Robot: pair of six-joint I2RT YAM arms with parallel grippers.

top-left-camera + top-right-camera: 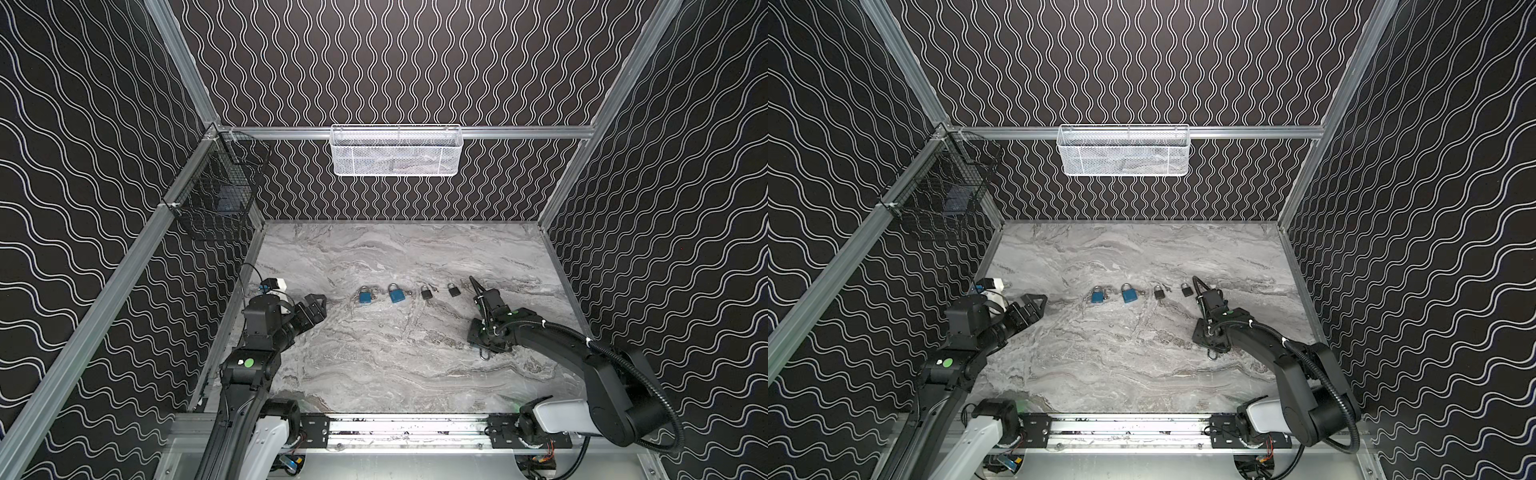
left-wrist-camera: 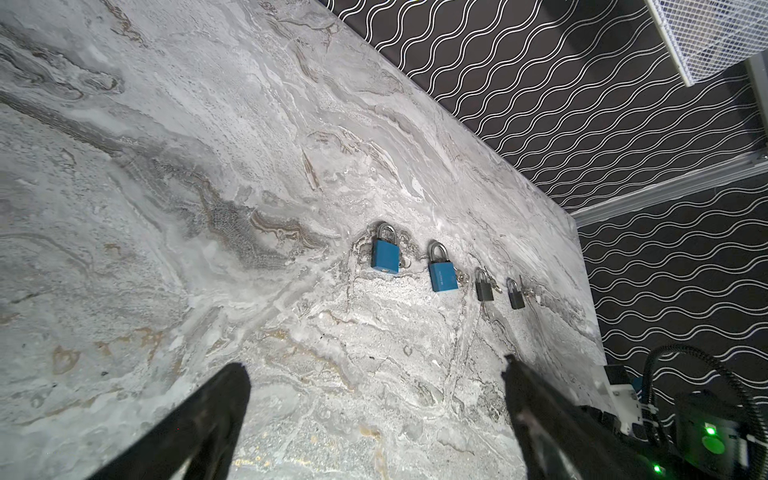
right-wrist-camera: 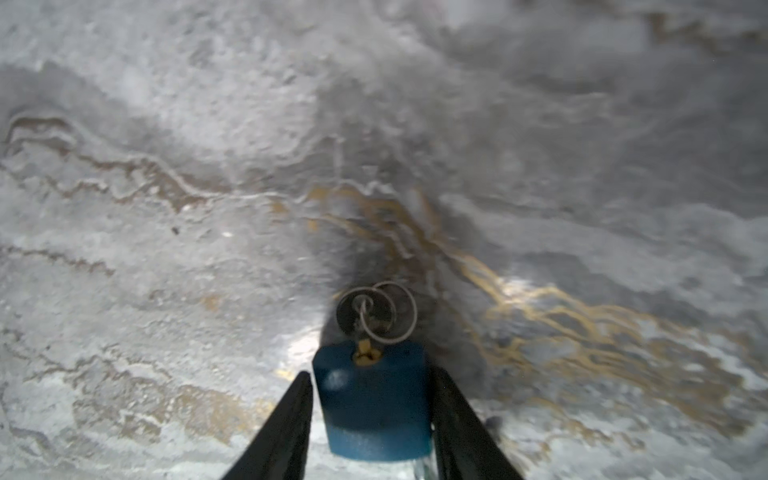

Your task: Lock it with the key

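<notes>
A blue padlock (image 3: 374, 407) with a brass key (image 3: 365, 353) in its keyhole and a wire ring (image 3: 390, 311) on the key sits between the fingers of my right gripper (image 3: 372, 374). One finger touches its side and a thin gap shows at the other. In both top views the right gripper (image 1: 484, 348) (image 1: 1212, 348) points down at the table right of centre and hides the padlock; only a small wire loop (image 1: 484, 355) shows under it. My left gripper (image 1: 318, 305) (image 2: 376, 365) hovers wide open and empty at the left.
Two blue padlocks (image 1: 365, 296) (image 1: 397, 293) and two small black padlocks (image 1: 427, 293) (image 1: 454, 289) lie in a row across the marble table (image 1: 374, 365). A white mesh basket (image 1: 397, 151) hangs on the back wall and a black wire basket (image 1: 216, 187) on the left wall.
</notes>
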